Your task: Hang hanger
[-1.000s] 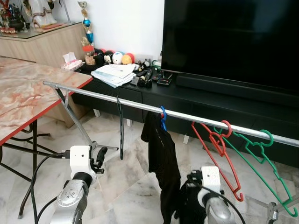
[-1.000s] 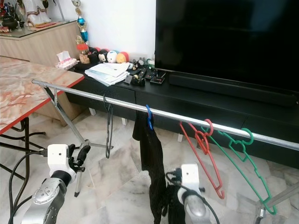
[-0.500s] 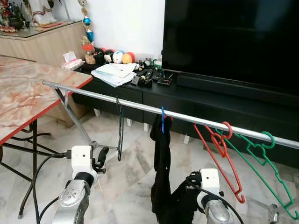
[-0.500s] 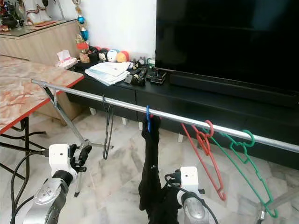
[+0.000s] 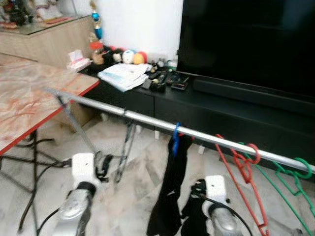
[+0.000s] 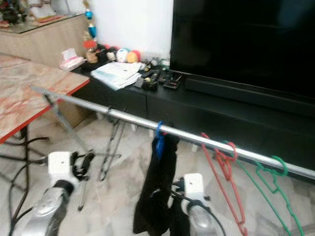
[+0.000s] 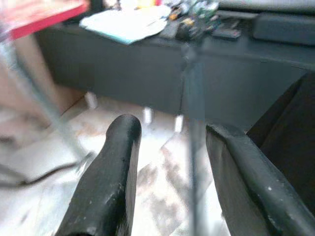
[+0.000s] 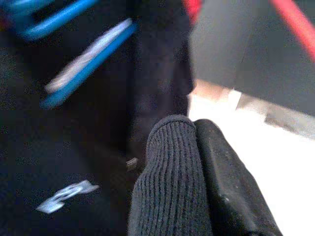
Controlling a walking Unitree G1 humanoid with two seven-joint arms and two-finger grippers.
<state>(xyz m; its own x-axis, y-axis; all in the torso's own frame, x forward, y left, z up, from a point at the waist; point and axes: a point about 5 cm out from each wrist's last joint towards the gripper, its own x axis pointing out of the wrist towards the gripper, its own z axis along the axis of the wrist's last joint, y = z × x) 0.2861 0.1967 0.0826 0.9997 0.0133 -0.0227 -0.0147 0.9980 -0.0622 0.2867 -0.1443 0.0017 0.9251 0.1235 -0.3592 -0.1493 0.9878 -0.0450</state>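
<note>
Room: a living room with a pale marble floor (image 5: 133,191), a large dark television (image 5: 246,44) on a long black TV console (image 5: 221,105), and a wooden sideboard (image 5: 44,42) at the back left.
Desk: a desk (image 5: 34,98) with a marbled pink top and red edge stands on the left, beside the rail's end.
Rail: a silver clothes rail (image 5: 147,120) runs slantwise from the desk toward the right.
Hanger: a blue hanger (image 5: 175,139) hooks over the rail near its middle, carrying a black garment (image 5: 170,196) that hangs toward the floor.
Other hangers: a dark hanger (image 5: 125,152) left of it, then a red hanger (image 5: 241,169) and a green hanger (image 5: 290,184) to the right, all on the rail.
Right gripper (image 8: 197,177): low beside the garment; jaws closed on a fold of the black cloth.
Left gripper (image 7: 172,172): low, near the dark hanger; jaws apart and holding nothing.
Console clutter: papers (image 5: 123,74), small round toys (image 5: 133,56), a tissue box (image 5: 78,59).
Hard to make out: every view is motion-blurred; the green hanger is cut off at the right edge.
Writing: a pale mark (image 8: 66,196) on the garment, unreadable.
</note>
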